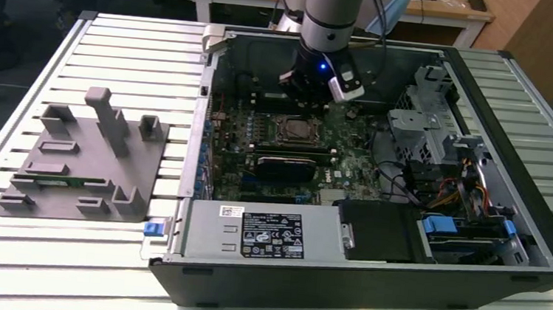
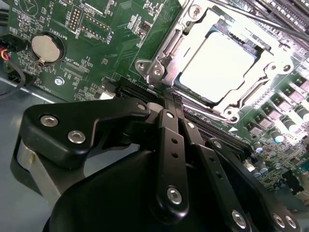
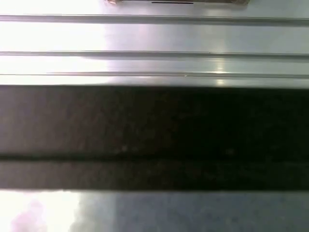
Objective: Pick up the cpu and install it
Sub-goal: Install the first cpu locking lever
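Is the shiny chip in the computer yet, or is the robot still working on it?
Looks mostly done: the chip already sits inside its metal-framed socket on the green board. The gripper hangs just above the board beside it, carrying nothing I can see. I cannot tell whether the socket is latched.

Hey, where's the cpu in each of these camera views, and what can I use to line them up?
Exterior view: the cpu sits in the socket at the middle of the green motherboard, just in front of the gripper.
Second wrist view: the cpu is the bright square in the socket's metal frame, beyond the gripper's black linkage.
First wrist view: I can't make it out.
Shared landmark: the green motherboard.
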`<action>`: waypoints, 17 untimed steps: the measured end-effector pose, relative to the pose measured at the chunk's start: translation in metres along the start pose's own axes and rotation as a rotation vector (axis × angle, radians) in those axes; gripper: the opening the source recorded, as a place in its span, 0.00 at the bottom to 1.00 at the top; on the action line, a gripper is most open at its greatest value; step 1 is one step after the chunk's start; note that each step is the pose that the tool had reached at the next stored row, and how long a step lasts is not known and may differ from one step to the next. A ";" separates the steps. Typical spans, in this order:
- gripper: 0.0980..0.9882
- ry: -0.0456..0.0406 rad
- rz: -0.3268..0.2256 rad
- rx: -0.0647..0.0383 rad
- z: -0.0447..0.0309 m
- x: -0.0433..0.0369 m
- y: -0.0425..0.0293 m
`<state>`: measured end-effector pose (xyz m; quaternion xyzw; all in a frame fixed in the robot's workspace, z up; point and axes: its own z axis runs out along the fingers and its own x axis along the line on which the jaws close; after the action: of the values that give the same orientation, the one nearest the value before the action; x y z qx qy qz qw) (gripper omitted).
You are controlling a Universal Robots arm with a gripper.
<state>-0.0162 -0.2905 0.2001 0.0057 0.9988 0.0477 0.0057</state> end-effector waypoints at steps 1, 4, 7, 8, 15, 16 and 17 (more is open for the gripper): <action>0.01 0.0000 0.000 0.000 -0.0008 0.0000 0.0001; 0.01 -0.0001 0.000 0.000 -0.0019 0.0000 0.0002; 0.01 0.0000 0.000 0.002 -0.0020 -0.0001 0.0002; 0.01 0.0001 0.000 0.003 -0.0019 -0.0001 0.0002; 0.01 0.0003 0.000 0.017 0.0008 -0.0004 -0.0002; 0.01 0.0002 0.000 0.020 0.0012 -0.0005 -0.0003; 0.01 0.0000 0.000 0.021 0.0018 -0.0006 -0.0003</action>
<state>-0.0156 -0.2906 0.1983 0.0056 0.9993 0.0374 0.0056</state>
